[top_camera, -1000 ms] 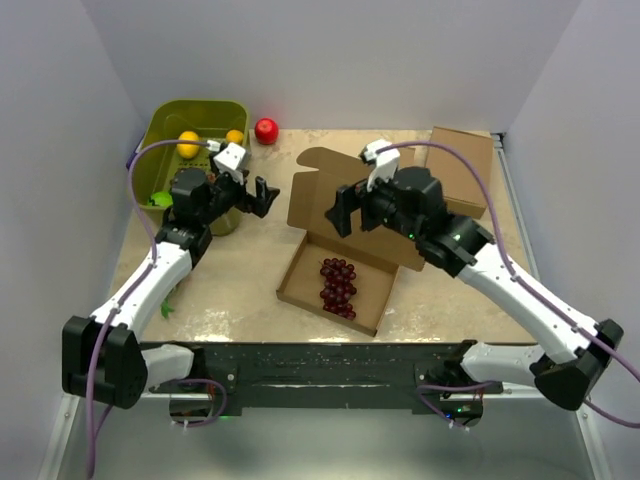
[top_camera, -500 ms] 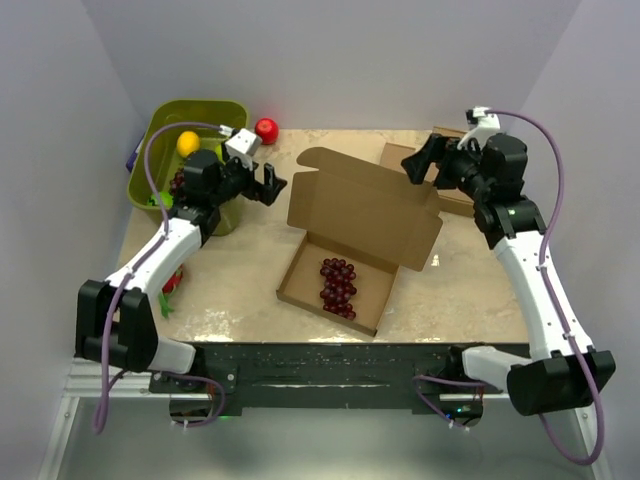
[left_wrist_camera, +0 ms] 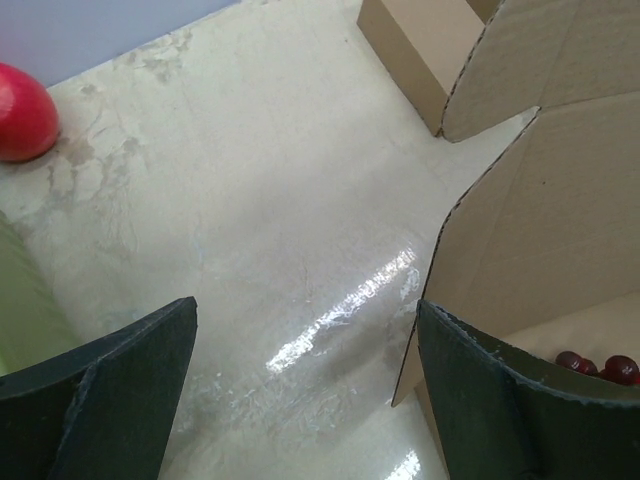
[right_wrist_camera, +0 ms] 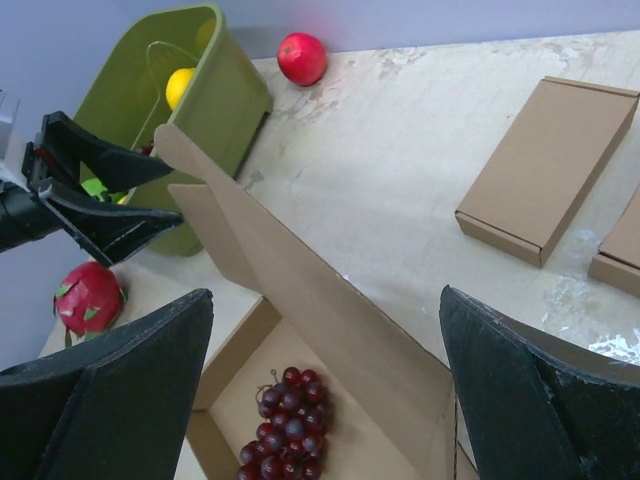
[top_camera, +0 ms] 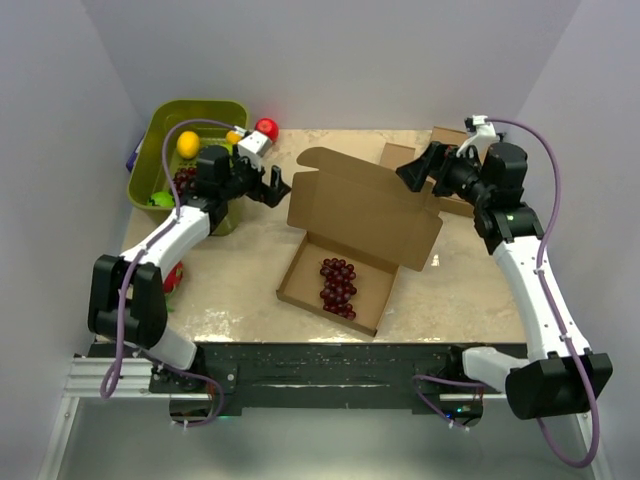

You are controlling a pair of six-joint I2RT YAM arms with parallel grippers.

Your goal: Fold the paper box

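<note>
Moved: right gripper (top_camera: 413, 170) swung from over the paper box (top_camera: 365, 215) to its lid's far-right corner, left gripper (top_camera: 272, 187) lowered | jaws: both wide, empty | paper box: mid-table, lid upright (grapes (top_camera: 338, 284) inside) | why: flanking lid, probably to fold it down

Right gripper (right_wrist_camera: 325, 298), jaws spread wide, above the paper box (right_wrist_camera: 330, 320). The box lid stands raised over a shallow tray holding a bunch of dark red grapes (right_wrist_camera: 290, 425). Past the lid, the left gripper (right_wrist_camera: 178, 190), fingers parted, hangs just beside a green bin (right_wrist_camera: 230, 105) containing a yellow fruit (right_wrist_camera: 180, 85). A red apple (right_wrist_camera: 301, 57) lies at the far edge of the table (right_wrist_camera: 400, 150). A dragon fruit (right_wrist_camera: 88, 298) sits at the left. A flat brown box (right_wrist_camera: 545, 170) lies at the right, with a second brown box (right_wrist_camera: 622, 250) cut off by the frame.
</note>
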